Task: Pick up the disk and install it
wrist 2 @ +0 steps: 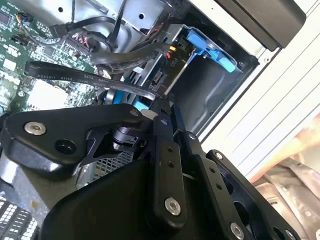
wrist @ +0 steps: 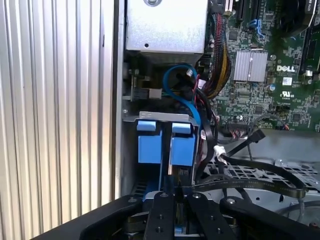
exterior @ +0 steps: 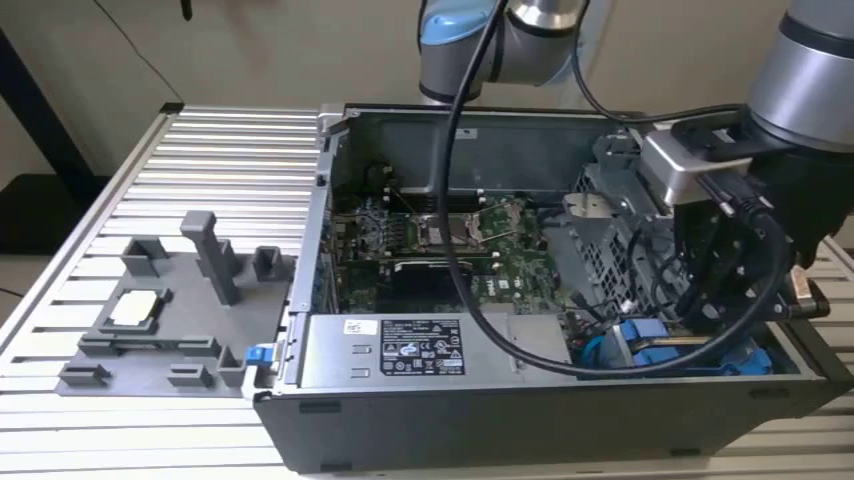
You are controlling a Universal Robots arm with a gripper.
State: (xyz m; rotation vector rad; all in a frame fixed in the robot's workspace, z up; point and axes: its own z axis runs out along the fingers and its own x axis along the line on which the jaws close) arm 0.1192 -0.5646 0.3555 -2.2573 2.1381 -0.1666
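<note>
My pincer fills the foreground in both wrist views, its black links drawn in with the tips close together over the top edge of a blue carrier; I judge it closed on the disk, though the contact itself is hidden. The disk stands on edge in the drive bay in the case's corner, just beside its blue-framed twin. The risk I see is snagging: a blue data cable and black leads crowd the bay, and a tilted carrier could jam in its rails. My arm reaches down steeply into the open computer case at the exterior view's right, wrist nearly vertical.
</note>
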